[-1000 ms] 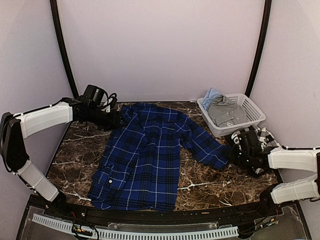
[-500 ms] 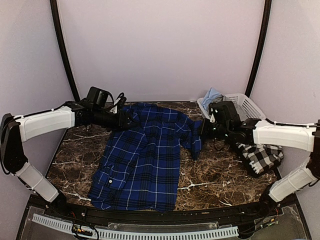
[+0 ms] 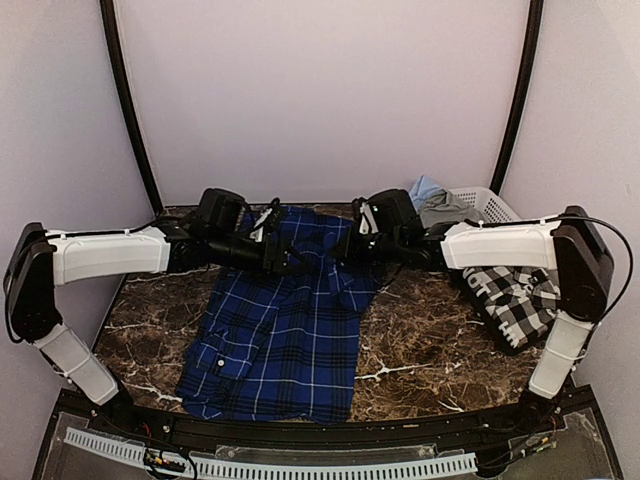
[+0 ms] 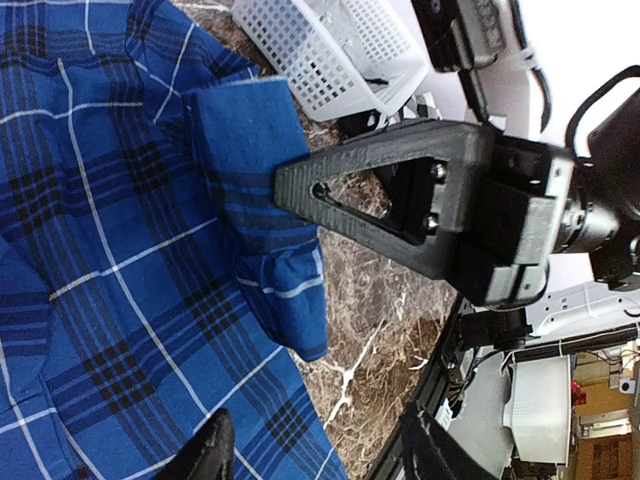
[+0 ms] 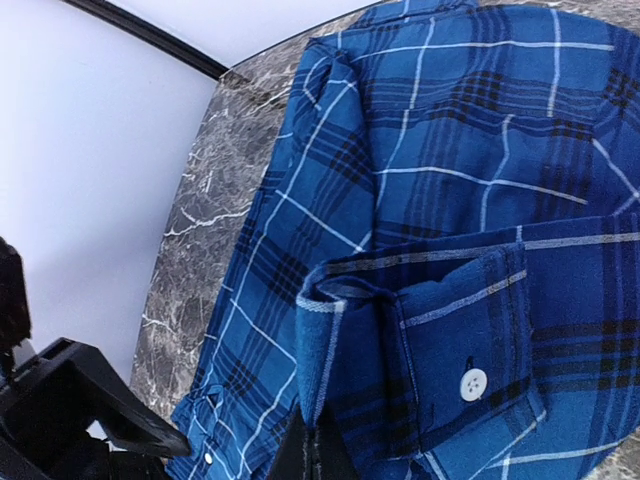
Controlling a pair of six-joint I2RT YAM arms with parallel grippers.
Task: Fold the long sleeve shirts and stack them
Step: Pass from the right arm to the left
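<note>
Right gripper (image 3: pixel 345 250) has swept the blue shirt's (image 3: pixel 280 340) sleeve (image 3: pixel 355 285) inward over its body; left gripper (image 3: pixel 290 262) moved inward

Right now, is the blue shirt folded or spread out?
Partly: the blue plaid shirt lies flat, one sleeve doubled over its body, cuff button showing.

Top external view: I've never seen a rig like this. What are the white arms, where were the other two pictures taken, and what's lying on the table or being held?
These are two robot arms bolted at the near edge of a marble table, each ending in a two-finger gripper. The top picture looks down from behind them; the other two come from a camera on each wrist. A blue plaid shirt lies spread on the table, and a black-and-white check shirt lies at the right, with a white basket of clothes behind it. The right gripper appears to pinch the blue shirt's sleeve, folded over its body; the left gripper hovers open nearby.
</note>
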